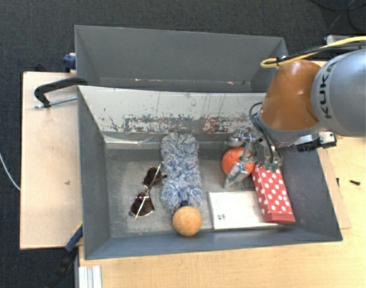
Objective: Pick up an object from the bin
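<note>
While the folded dark-lensed sunglasses point(146, 192), the shaggy blue-grey duster head point(180, 171) and the tan cork-like ball point(187, 219) lie well apart from the action, on the left and middle of the grey metal bin's point(93, 179) floor, the work is at the right; past the flat white card box point(238, 209), the round orange ball point(232, 159) sits near the back wall, with the gripper point(253, 167) low over its right side and the fingers point(238, 175) looking parted, nothing clamped between them; just beside lies the red white-dotted oblong box point(274, 194). To grasp well, I judge the fingers should centre on the ball, straddle its widest part and keep clear of the box's upper end, since a round thing may roll away; the ball's right side hides behind the metalwork, the fingertips are hard to make out, and the orange-covered wrist point(291, 95) masks the bin's back right corner.
</note>
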